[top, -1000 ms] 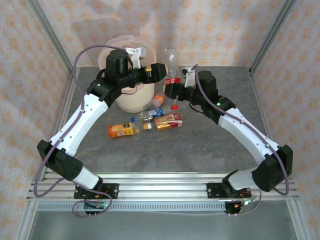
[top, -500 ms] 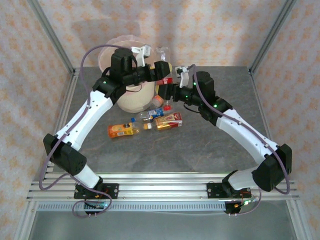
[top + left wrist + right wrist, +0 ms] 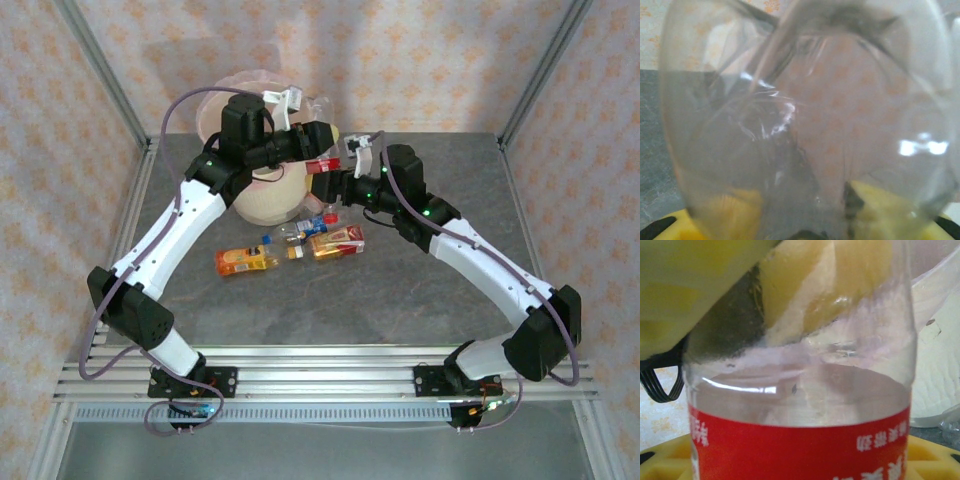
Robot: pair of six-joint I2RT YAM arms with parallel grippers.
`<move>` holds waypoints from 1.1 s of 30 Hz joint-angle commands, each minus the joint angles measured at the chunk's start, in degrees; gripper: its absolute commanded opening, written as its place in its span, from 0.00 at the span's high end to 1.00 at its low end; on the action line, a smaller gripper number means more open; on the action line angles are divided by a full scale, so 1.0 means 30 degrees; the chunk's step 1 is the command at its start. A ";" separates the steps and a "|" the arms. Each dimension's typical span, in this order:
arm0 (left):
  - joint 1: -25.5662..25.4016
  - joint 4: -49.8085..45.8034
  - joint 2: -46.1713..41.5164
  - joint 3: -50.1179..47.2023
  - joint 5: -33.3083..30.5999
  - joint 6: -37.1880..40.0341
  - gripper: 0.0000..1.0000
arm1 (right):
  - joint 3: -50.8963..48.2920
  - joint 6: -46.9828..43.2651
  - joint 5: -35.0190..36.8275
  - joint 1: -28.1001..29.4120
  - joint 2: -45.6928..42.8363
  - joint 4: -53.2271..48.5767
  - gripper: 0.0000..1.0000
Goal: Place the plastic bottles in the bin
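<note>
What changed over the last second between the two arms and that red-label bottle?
The left gripper shifted right to the red-label bottle and its jaws closed on the clear upper part. The right gripper carried that bottle left toward it and still has the labelled part between its jaws. The bottles on the table and the bin stayed put.
</note>
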 commanded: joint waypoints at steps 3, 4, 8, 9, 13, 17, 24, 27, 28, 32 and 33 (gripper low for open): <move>-0.0097 -0.1441 -0.0406 0.2012 -0.0822 0.1449 0.63 | 0.0542 -0.0989 0.1163 0.0185 -0.0128 -0.1200 0.17; -0.0051 -0.1992 -0.0427 0.2461 -0.1126 0.1977 0.63 | 0.0549 -0.1095 0.1422 0.0183 -0.0260 -0.1424 0.11; 0.0347 -0.3708 -0.0377 0.4258 -0.2767 0.3775 0.63 | 0.0308 -0.1404 0.2778 0.0183 -0.1002 -0.2161 0.01; 0.0506 -0.4081 -0.0300 0.4691 -0.3236 0.4196 0.63 | 0.0245 -0.1442 0.3063 0.0183 -0.1186 -0.2257 0.01; 0.1565 -0.6249 0.0406 0.7296 -0.5170 0.6103 0.63 | -0.0463 -0.0985 0.5011 0.0183 -0.2140 -0.2532 0.01; 0.2946 -0.7070 0.1041 0.9096 -0.6642 0.7528 0.63 | -0.0709 -0.0627 0.7401 0.0183 -0.2690 -0.3975 0.01; 0.4025 -0.8224 0.2801 1.2019 -0.9979 1.0746 0.63 | -0.1930 0.0710 1.2518 0.0183 -0.4188 -0.5304 0.01; 0.4147 -0.8252 0.3680 1.2974 -1.0900 1.2088 0.63 | -0.2379 0.0313 1.3115 0.0183 -0.5051 -0.5331 0.01; 0.4151 -0.8284 0.4038 1.3332 -1.1189 1.2514 0.63 | -0.2650 0.0012 1.3168 0.0183 -0.5373 -0.5119 0.01; 0.4237 -0.9027 0.5559 1.4952 -1.2116 1.3491 0.63 | -0.3761 -0.0598 1.3949 0.0183 -0.6716 -0.4330 0.01; 0.4281 -0.9390 0.6063 1.5493 -1.2292 1.3721 0.63 | -0.3968 -0.0670 1.4163 0.0183 -0.7033 -0.4184 0.01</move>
